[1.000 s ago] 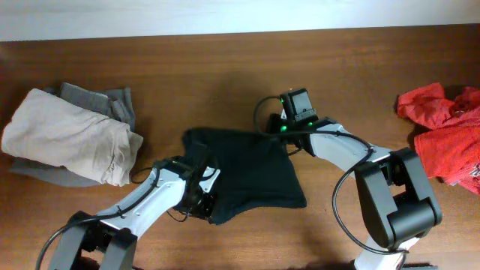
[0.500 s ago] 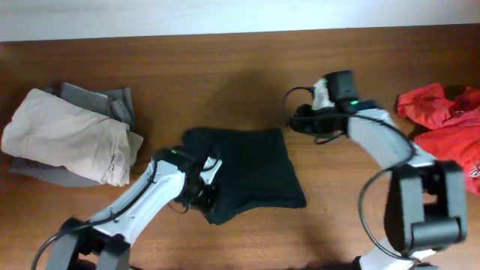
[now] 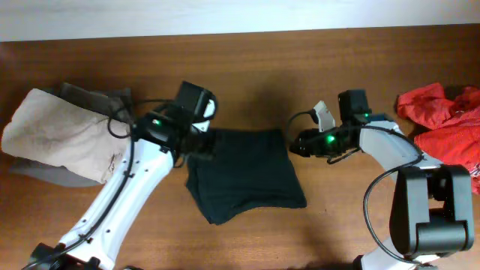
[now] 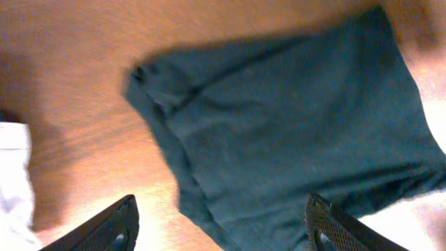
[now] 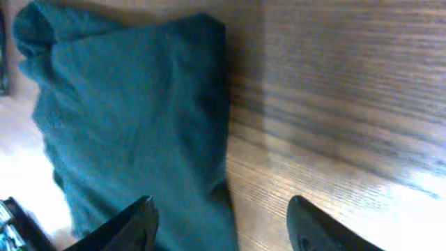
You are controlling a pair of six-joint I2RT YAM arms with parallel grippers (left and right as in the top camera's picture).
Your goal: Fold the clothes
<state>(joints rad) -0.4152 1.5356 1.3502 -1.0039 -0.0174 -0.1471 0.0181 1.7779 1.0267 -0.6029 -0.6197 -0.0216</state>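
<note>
The clothes, a black T-shirt, lie folded into a rough rectangle on the wooden table. My left gripper hovers over the shirt's upper-left edge, open and holding nothing. In the left wrist view the shirt spreads below the gripper, whose two fingertips stand far apart. My right gripper is just off the shirt's upper-right corner, also open and holding nothing. The right wrist view shows the shirt with its edge running down between the spread fingers of the gripper.
A pile of beige and grey garments lies at the left, close behind my left arm. A bright red garment lies at the right edge. Bare wood runs behind the shirt.
Both grippers have opened and let go of the shirt. My left gripper moved from the shirt's lower-left corner up to its upper-left edge. The right one drew back to the right.
</note>
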